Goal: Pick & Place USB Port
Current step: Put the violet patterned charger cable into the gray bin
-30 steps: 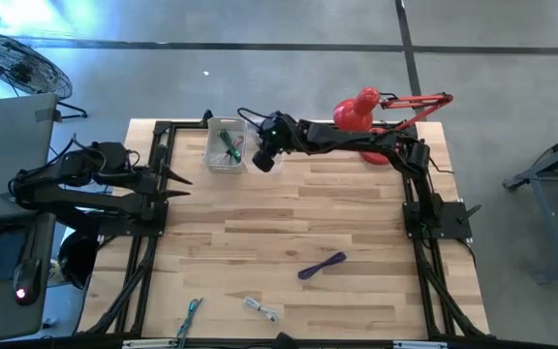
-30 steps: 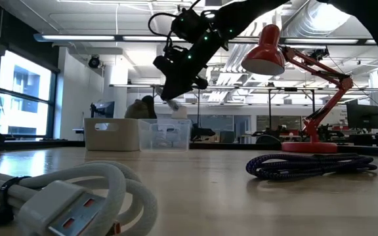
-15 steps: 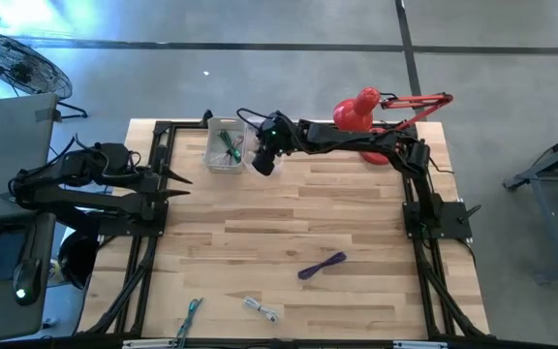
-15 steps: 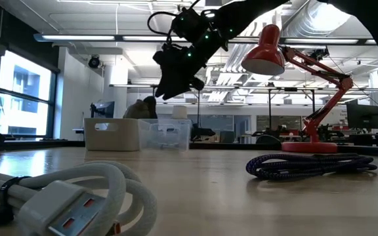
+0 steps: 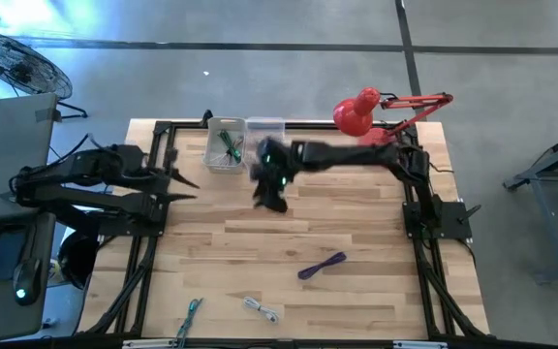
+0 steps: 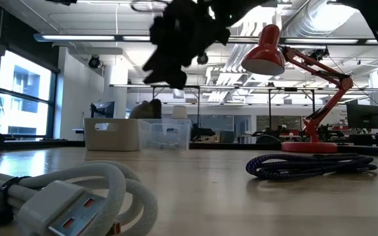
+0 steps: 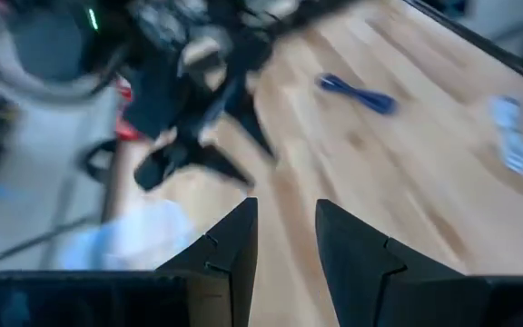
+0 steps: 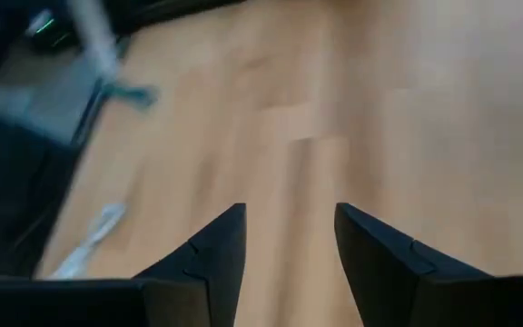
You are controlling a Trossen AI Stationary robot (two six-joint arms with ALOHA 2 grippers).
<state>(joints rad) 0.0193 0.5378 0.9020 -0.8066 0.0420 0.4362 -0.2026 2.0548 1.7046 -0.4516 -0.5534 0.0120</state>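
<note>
The right hand (image 5: 271,194) is hanging above the bare middle of the table (image 5: 356,223), on the near side of the two bins; its fingers (image 8: 209,250) are standing apart with only plain wood showing between them, so it is open and holding nothing, touching nothing; in the low view it is showing as a dark blurred mass (image 6: 176,39) high above the bins.

The left hand (image 5: 184,184) is waiting at the left edge of the table, over the dark frame; its fingers (image 7: 230,245) are parted by a narrow gap, with nothing between them.

The USB cables are lying in several places; the green cable (image 5: 229,147) is resting inside the opaque grey-beige bin (image 5: 211,160) at the far edge of the table, and a clear bin (image 5: 265,125) is standing just beside it toward the red lamp (image 5: 358,109); the purple cable (image 5: 322,265) is lying coiled on the near half of the table, well apart from both hands; the white cable (image 5: 260,309) is lying near the front edge, and a teal cable (image 5: 191,312) is lying just beyond it toward the left side; in the low view the white cable's flat USB plug (image 6: 77,213) is facing the camera, bound with a dark tie.

No brand, label or writing is readable on the cables, the bins or the lamp.
</note>
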